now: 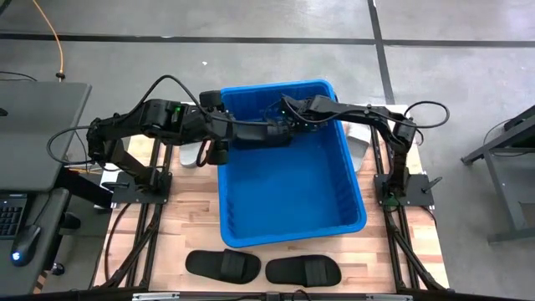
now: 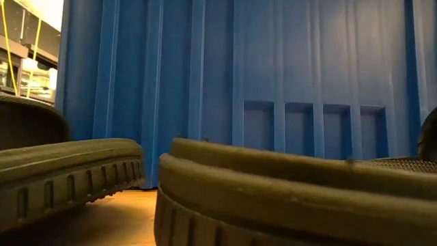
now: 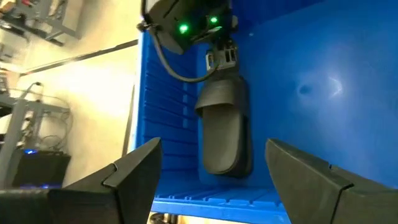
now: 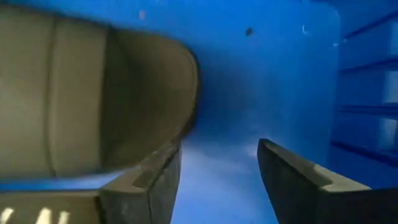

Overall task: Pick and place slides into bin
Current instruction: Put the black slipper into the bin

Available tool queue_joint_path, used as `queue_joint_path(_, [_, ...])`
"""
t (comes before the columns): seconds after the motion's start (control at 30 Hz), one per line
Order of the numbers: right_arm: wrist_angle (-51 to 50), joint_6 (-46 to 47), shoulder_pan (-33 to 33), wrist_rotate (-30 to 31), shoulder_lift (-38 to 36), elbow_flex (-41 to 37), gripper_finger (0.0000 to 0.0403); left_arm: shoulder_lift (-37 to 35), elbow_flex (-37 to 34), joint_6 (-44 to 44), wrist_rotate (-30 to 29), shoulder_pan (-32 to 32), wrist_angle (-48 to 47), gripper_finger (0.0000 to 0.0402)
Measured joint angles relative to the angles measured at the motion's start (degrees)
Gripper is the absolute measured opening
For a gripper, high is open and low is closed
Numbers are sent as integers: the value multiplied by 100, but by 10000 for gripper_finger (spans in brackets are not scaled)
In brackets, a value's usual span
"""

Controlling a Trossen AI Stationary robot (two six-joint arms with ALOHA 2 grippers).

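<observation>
Nearest, two black slides (image 1: 263, 267) lay on the desk (image 1: 192, 230) just outside the blue bin (image 1: 355, 196), untouched. Inside the bin's far end, the right gripper (image 4: 217, 180) had its jaws parted, a black slide (image 3: 225, 127) lying just below it, seemingly released. The left gripper (image 3: 214, 180) hovered close by, jaws open and empty. The arms crowded that corner, so they might collide, or the slide might snag a finger. The bin's near half stood open.
</observation>
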Motion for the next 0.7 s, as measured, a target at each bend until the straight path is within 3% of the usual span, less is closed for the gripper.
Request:
queue_joint_path(0.3, [-159, -1011, 502, -435, -510, 0, 231, 0, 0, 113, 393, -2, 134, 275])
queue_joint_path(0.7, [-203, -854, 2057, -170, -2437, 2, 241, 0, 0, 638, 814, -15, 218, 275])
